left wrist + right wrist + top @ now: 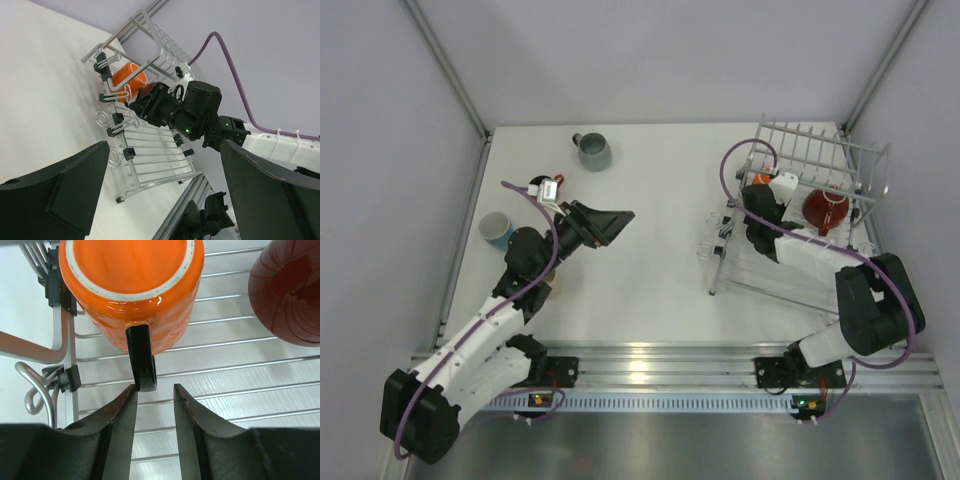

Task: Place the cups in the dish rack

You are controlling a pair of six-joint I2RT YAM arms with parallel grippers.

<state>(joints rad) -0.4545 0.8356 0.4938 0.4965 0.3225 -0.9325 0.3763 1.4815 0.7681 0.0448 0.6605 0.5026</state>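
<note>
From above, my left tool (607, 222) hangs over the bare table (660, 280), on the near side of the grey mug (592, 151) and well to the right of the light blue mug (497, 229). My right tool (763, 192) is down in the dish rack (840, 160) at the orange mug (759, 179). The dark red mug (825, 210) sits in the rack too.

On the left wrist camera, the fingers (75, 185) stand wide apart with nothing between them.

On the right wrist camera, the fingers (120, 430) are slightly parted and clamp nothing. The orange mug shows me its base, and its black handle (141, 357) ends right at the fingertips.
</note>
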